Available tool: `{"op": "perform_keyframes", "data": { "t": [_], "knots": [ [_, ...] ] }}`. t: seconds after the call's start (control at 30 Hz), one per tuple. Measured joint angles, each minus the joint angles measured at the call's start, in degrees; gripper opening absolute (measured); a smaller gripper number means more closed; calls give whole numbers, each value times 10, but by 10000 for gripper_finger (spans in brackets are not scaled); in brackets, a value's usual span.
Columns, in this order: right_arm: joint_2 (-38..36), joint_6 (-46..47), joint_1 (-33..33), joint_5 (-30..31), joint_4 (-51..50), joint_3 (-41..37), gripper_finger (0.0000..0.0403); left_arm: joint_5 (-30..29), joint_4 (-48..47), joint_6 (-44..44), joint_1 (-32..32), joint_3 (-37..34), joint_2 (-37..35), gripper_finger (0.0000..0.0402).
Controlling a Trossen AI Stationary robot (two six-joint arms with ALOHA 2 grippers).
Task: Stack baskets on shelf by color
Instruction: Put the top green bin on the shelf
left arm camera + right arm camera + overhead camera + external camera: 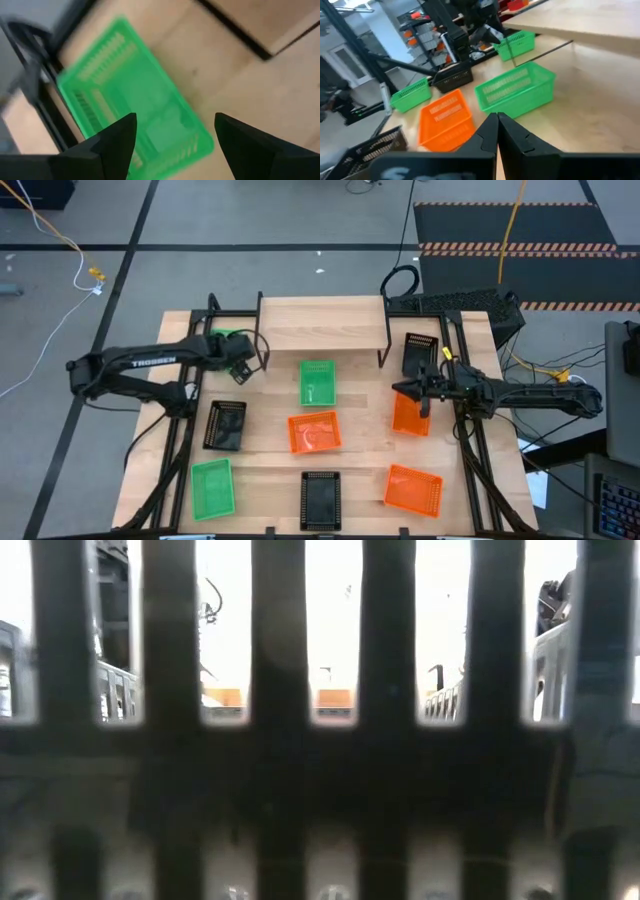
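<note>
All nine baskets lie on the tabletop, none on the shelf (322, 320). My left gripper (240, 367) is open and hovers over a green basket (228, 335) by the shelf's left legs. In the left wrist view its fingers stand apart above that green basket (130, 95) without touching it. My right gripper (416, 392) is shut with nothing between its fingers (497, 120). It hangs over the far edge of an orange basket (410, 417), with a black basket (420, 352) just beyond. The right wrist view looks left across a green basket (516, 92) and an orange one (445, 120).
More baskets sit in the middle and near part of the table: green (317, 381), orange (314, 432), black (225, 425), green (212, 487), black (320, 500), orange (413, 490). A black basket wall (320, 770) fills the low view. Black frame rails run along both table sides.
</note>
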Motion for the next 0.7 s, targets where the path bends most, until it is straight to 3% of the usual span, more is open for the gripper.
{"op": "perform_keyframes", "data": {
  "t": [0.37,0.7],
  "knots": [
    [4,-12,0,-13,0,0,0,48,15,-13,21,-23,2,255],
    [4,-13,0,-30,4,0,0,66,62,-27,32,-54,2,194]
  ]
}}
